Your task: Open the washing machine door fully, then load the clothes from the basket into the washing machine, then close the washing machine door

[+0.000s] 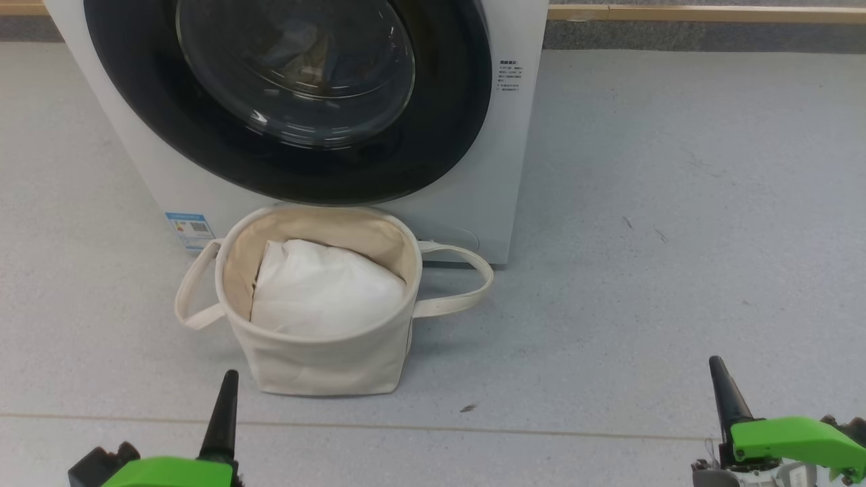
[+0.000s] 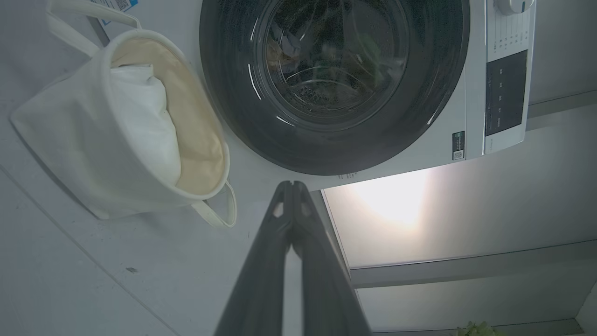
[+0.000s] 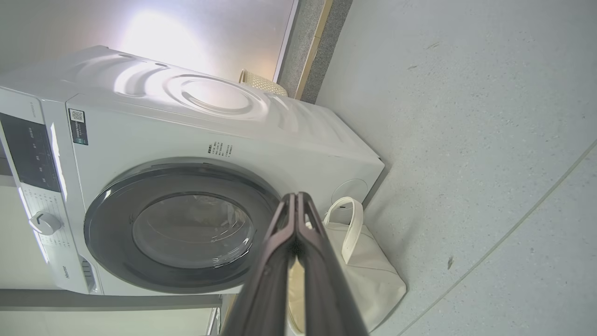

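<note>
the washing machine (image 1: 494, 203) takes up the upper left and centre of the head view, white front toward the camera. the washing machine door (image 1: 440, 135) is shut, its glossy black ring lying flat against the front and the glass bowl bulging outward. behind the glass are dim pale and brownish shapes; whether they are the clothes or reflections i cannot tell. a blue sticker (image 1: 191, 231) sits at the lower left corner of the front. the basket (image 1: 318, 365) stands upright on the grey floor (image 1: 643, 284) just in front of the washer, at lower centre-left of the frame, with its two loop handles splayed out to either side. a plain white padded bundle (image 1: 325, 287) lies inside it. the left gripper (image 1: 231, 379) rises from the bottom left edge, near the basket's lower left corner but apart from it. the right gripper (image 1: 717, 368) rises at the lower right, well apart from the basket, over bare floor. in each wrist view the two dark fingers meet at their tips, closed on nothing.
</note>
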Controlling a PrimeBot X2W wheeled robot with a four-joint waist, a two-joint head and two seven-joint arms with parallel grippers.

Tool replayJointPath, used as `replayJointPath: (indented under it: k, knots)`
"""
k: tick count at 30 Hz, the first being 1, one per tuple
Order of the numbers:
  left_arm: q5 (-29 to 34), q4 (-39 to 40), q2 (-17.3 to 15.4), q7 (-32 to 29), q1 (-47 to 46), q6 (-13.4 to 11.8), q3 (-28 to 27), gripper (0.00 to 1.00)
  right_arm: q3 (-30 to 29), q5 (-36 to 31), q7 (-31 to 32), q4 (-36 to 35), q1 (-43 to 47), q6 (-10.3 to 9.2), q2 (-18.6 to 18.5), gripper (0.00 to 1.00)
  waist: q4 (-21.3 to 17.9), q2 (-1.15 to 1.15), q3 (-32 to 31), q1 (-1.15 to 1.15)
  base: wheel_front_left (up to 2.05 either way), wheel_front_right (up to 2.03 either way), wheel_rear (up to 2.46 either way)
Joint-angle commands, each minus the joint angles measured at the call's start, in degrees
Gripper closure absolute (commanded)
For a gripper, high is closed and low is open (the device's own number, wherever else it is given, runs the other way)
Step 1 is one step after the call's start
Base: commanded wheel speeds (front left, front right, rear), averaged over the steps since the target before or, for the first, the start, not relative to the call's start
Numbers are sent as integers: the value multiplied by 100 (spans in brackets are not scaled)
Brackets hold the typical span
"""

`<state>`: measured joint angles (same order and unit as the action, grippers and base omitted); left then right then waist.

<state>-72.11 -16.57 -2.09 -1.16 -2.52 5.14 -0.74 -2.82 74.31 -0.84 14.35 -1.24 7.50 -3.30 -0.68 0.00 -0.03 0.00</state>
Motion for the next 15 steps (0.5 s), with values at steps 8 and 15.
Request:
replayJointPath:
  k: [8, 15]
  knots:
    - [-563, 230, -71, -155, -281, 99, -264, 100, 6, 553, 178, -129, -349, -1, -98, 100, 17, 0, 5, 0, 0, 0, 0]
    - [-1009, 237, -75, -271, -307, 141, -361, 100, -51, 983, 301, -103, -388, -1, -97, 100, 33, 0, 10, 0, 0, 0, 0]
